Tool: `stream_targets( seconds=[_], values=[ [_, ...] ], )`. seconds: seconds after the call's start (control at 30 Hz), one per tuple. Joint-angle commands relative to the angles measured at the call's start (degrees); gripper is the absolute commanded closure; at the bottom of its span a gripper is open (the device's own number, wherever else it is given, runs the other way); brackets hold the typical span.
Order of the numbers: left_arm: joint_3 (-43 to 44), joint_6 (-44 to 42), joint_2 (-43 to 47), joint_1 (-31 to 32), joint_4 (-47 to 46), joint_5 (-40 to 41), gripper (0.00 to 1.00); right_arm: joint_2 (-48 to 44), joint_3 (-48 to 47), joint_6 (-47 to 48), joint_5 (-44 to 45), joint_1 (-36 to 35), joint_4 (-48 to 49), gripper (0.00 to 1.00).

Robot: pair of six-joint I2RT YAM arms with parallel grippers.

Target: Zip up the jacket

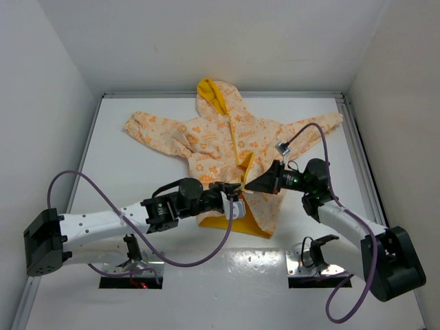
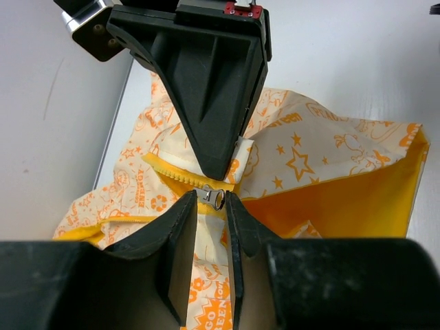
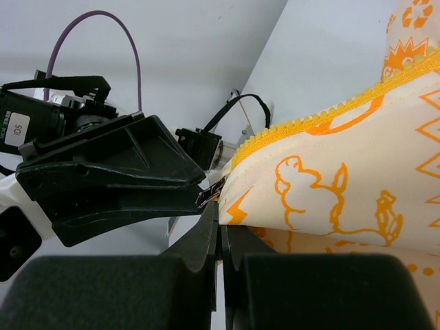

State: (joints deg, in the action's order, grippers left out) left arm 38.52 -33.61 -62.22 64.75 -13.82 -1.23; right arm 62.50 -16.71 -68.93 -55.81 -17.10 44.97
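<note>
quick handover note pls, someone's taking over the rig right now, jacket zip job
Left gripper: jaws part closed around the zipper slider; a firm grip cannot be confirmed.
Right gripper: shut on the jacket edge beside the zipper teeth, tip to tip with the left.
Jacket lies face up on the table, hood away from the arms, sleeves spread.
Done: both grippers at the zipper, about mid-front.
Left: below them the front lies open, yellow lining showing; above looks closed.

The jacket [image 2: 289, 151] print reads "GO GREEN" near the zipper; a white arm label [image 3: 18, 126] reads "SD".
</note>
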Motion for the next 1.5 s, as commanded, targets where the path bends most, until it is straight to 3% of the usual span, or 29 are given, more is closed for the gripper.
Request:
stream_targets(
  seconds=[0.0,0.47,0.73,0.97,1.2,1.47],
  values=[
    [2.7,0.2,1.0,-1.1,-1.1,-1.8,0.71,-1.2,-0.3,1.2,-2.1,-0.7,3.8,1.0],
    [3.8,0.2,1.0,-1.1,0.5,-3.0,0.7,-1.2,-0.1,1.5,-2.2,-0.7,4.2,1.0],
    [4.3,0.8,0.4,-1.1,1.7,-3.5,0.54,-1.4,-0.1,1.6,-2.3,-0.8,4.5,1.0],
    [4.8,1.3,0.4,-1.1,2.2,-3.5,0.54,-1.5,0.2,1.7,-2.4,-0.7,4.9,1.0],
    [4.8,1.3,0.4,-2.2,2.2,-2.5,0.59,-1.6,0.4,1.7,-2.5,-0.7,5.0,1.0],
    [4.8,1.3,0.4,-2.7,1.7,-3.0,0.71,-1.8,0.7,1.7,-2.5,-0.8,5.3,1.0]
  ],
)
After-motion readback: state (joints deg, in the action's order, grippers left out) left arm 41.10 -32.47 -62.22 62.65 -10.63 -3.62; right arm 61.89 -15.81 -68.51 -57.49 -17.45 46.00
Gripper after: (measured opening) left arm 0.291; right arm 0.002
